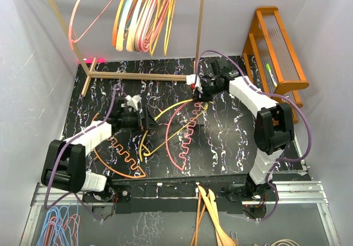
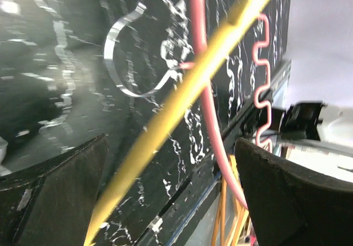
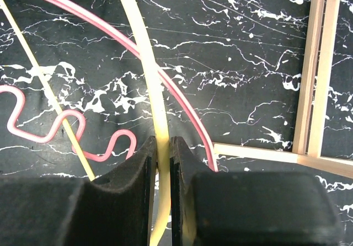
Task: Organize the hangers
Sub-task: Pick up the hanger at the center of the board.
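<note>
Three hangers lie on the black marbled table: a yellow hanger, a pink hanger with a wavy bar, and an orange hanger nearer the left arm. My right gripper is shut on the yellow hanger near its top, with the pink hanger running just beside the jaws. My left gripper is open low over the table. In the left wrist view, the yellow hanger and pink hanger cross between its wide fingers. Several coloured hangers hang on the rack.
The wooden rack's base rail and upright stand just behind my right gripper. An orange wooden shelf is at the right wall. Light wooden hangers and blue and pink wire hangers lie below the table's near edge.
</note>
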Controlling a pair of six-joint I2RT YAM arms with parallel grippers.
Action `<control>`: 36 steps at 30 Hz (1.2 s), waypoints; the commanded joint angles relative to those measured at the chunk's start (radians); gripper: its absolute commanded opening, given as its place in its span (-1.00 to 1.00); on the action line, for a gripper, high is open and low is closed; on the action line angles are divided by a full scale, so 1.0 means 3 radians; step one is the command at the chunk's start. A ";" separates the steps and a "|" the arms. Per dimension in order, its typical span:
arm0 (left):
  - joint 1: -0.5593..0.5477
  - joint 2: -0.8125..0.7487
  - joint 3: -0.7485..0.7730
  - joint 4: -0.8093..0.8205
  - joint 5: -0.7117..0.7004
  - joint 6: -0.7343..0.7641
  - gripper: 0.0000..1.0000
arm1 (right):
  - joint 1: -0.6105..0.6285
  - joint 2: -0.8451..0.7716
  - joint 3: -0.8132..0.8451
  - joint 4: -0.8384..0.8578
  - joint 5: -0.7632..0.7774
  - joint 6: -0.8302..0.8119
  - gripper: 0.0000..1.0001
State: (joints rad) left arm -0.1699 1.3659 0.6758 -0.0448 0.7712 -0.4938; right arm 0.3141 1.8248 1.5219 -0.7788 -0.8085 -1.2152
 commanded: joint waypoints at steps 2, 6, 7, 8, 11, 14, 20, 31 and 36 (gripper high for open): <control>-0.0446 0.0088 -0.0095 0.0413 -0.0199 -0.0100 0.94 | -0.0137 -0.0226 -0.0063 0.0289 -0.0307 0.0130 -0.85; -0.0553 0.0123 -0.0174 0.0431 -0.0353 -0.0126 0.90 | -0.0255 -0.0243 -0.0112 0.0307 -0.0347 0.0136 -0.84; -0.0595 0.0103 -0.0186 0.0388 -0.0426 -0.0118 0.89 | -0.0294 -0.0243 -0.0124 0.0314 -0.0366 0.0138 -0.84; -0.0628 0.0072 -0.0205 0.0364 -0.0487 -0.0117 0.87 | -0.0345 -0.0243 -0.0135 0.0326 -0.0392 0.0150 -0.84; -0.0723 -0.0062 -0.0299 0.0411 -0.0618 -0.0192 0.72 | -0.0455 -0.0243 -0.0195 0.0447 -0.0429 0.0276 -0.84; -0.0808 -0.0202 -0.0429 0.0664 -0.0657 -0.0323 0.38 | -0.0515 -0.0359 -0.0285 0.0535 -0.0484 0.0314 -0.84; -0.0899 -0.0099 -0.0493 0.1092 -0.0492 -0.0492 -1.00 | -0.0520 -0.0468 -0.0481 0.0738 -0.0557 0.0486 -0.85; -0.1003 -0.0493 -0.0020 0.0129 -0.1172 0.0040 -1.00 | -0.0521 -0.0742 -0.0450 0.1117 -0.0249 0.1376 0.94; -0.1004 -0.0651 0.0123 -0.0153 -0.1481 0.0168 -1.00 | -0.0577 -0.0908 -0.0387 0.0847 -0.0098 0.1412 0.98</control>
State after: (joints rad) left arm -0.4671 1.2495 0.6437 -0.0261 0.4049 -0.5091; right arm 0.1566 1.6379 1.3579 -0.5201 -0.8669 -0.8547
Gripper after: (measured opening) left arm 0.098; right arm 0.985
